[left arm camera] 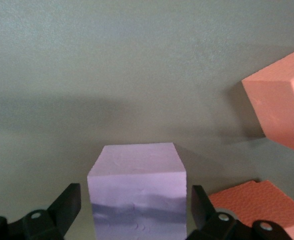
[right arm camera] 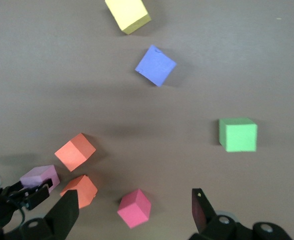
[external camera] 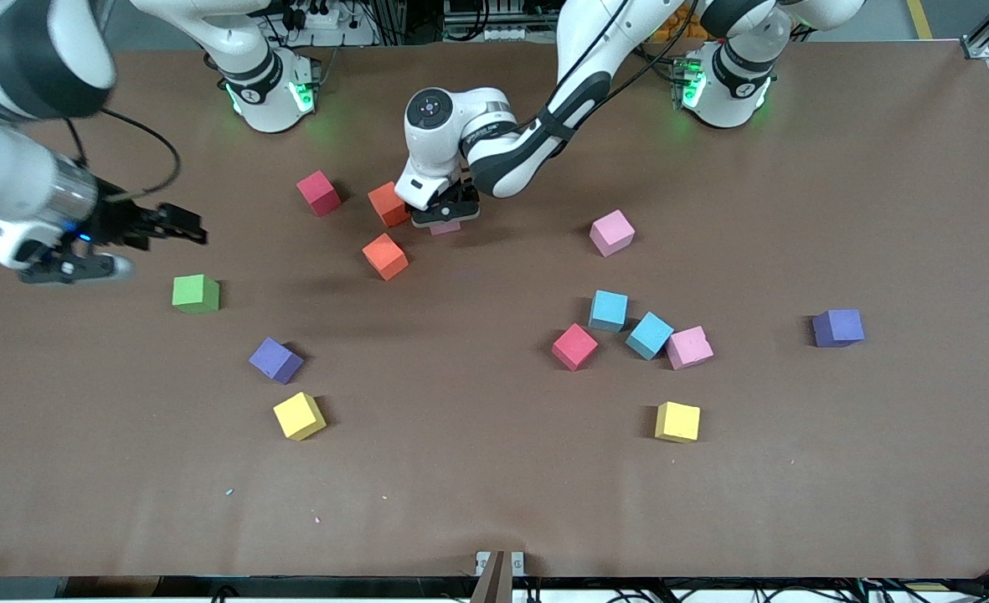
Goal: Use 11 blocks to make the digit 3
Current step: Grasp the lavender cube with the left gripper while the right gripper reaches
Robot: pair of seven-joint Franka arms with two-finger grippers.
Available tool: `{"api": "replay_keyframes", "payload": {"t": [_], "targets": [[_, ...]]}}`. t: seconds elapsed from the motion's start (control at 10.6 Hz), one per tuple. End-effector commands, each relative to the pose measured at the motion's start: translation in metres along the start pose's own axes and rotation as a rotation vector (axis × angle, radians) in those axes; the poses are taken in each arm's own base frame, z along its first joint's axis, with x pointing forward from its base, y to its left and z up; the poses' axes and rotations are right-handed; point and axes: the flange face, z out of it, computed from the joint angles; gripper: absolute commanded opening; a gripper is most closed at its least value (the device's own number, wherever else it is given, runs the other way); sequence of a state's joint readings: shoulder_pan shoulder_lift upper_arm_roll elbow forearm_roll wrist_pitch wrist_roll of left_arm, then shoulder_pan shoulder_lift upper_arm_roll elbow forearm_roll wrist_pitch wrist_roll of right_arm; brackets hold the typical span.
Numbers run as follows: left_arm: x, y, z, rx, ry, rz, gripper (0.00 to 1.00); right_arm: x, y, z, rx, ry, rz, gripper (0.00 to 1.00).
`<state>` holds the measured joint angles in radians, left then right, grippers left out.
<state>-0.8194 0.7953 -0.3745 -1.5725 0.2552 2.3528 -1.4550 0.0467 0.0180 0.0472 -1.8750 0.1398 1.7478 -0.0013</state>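
My left gripper (external camera: 445,216) is down at the table around a pink block (external camera: 445,227) beside two orange blocks (external camera: 388,204) (external camera: 385,256). In the left wrist view its fingers (left arm camera: 69,204) stand open on either side of that pink block (left arm camera: 137,172), with a thin gap on each side. My right gripper (external camera: 191,226) hangs open and empty in the air by the green cube (external camera: 196,294); a red block (right arm camera: 134,207) lies far below it. Some of the other blocks lie scattered singly. No digit 3 is in view.
Red (external camera: 574,346), two light blue (external camera: 608,311) (external camera: 650,335) and pink (external camera: 689,347) blocks cluster toward the left arm's end; another pink (external camera: 611,232), purple (external camera: 837,327) and yellow (external camera: 677,421) lie around them. Purple (external camera: 275,360) and yellow (external camera: 299,415) lie nearer the camera than the green cube.
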Motion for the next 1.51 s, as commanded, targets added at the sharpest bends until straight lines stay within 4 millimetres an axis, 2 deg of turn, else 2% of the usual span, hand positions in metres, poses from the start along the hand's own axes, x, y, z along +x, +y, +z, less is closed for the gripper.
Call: {"api": "replay_keyframes", "payload": {"t": [0.0, 0.19, 0.28, 0.47, 0.56, 0.75, 0.94, 1.13, 1.22, 1.41], "targets": [[0.008, 0.002, 0.001, -0.002, 0.043, 0.019, 0.64, -0.007, -0.026, 0.035, -0.012, 0.014, -0.064, 1.00], [0.013, -0.001, -0.001, -0.001, 0.048, 0.019, 0.39, -0.008, -0.022, 0.077, -0.024, 0.056, -0.096, 1.00], [0.015, -0.001, -0.003, -0.001, 0.049, 0.018, 0.27, -0.008, -0.021, 0.090, -0.027, 0.063, -0.192, 1.00], [0.015, -0.006, -0.011, 0.014, 0.055, 0.026, 0.23, -0.013, -0.021, 0.115, -0.036, 0.075, -0.267, 1.00], [0.021, -0.016, -0.019, 0.032, 0.062, 0.062, 0.16, -0.017, -0.038, 0.128, -0.044, 0.084, -0.334, 1.00], [0.031, -0.042, -0.037, 0.056, 0.073, 0.102, 0.16, -0.016, -0.049, 0.150, -0.053, 0.107, -0.425, 1.00], [0.039, -0.068, -0.051, 0.079, 0.072, 0.176, 0.16, -0.010, -0.054, 0.179, -0.065, 0.135, -0.596, 1.00], [0.039, -0.086, -0.048, 0.105, 0.056, 0.247, 0.16, 0.000, -0.054, 0.199, -0.088, 0.182, -0.800, 1.00], [0.039, -0.094, -0.047, 0.119, 0.052, 0.295, 0.16, -0.002, -0.069, 0.212, -0.088, 0.191, -0.847, 1.00], [0.039, -0.095, -0.049, 0.104, 0.056, 0.310, 0.16, -0.010, -0.091, 0.224, -0.075, 0.191, -0.860, 1.00]]}}
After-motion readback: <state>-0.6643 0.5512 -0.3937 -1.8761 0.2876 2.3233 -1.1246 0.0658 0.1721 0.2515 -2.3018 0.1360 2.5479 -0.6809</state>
